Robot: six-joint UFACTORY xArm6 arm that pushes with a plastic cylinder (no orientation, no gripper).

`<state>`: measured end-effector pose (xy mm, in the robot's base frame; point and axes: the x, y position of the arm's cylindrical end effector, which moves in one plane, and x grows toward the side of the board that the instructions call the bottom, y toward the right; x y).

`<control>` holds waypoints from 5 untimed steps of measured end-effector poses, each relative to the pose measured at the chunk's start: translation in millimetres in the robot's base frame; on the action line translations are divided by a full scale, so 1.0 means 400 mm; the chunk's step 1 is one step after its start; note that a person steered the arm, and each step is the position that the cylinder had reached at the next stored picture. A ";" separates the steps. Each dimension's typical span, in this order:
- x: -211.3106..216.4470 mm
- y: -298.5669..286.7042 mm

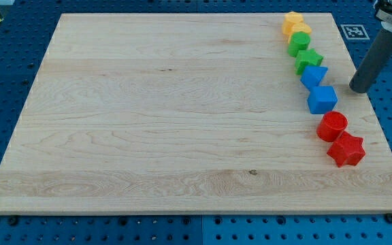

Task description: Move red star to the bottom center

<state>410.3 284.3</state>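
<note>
The red star (346, 149) lies near the board's right edge, in the lower right part of the view. A red round block (332, 126) touches it on its upper left. My tip (359, 88) is at the board's right edge, up and to the right of the red star and just right of the blue cube (322, 99). It touches no block.
A column of blocks runs up the right side: a blue triangular block (314, 75), a green star (308, 60), a green round block (299, 43), and two yellow blocks (295, 26). The wooden board (169, 116) lies on a blue perforated table. A marker tag (352, 30) sits at the top right.
</note>
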 end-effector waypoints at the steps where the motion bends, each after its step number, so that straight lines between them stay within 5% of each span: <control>1: 0.000 0.001; 5: 0.209 0.037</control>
<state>493.8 299.2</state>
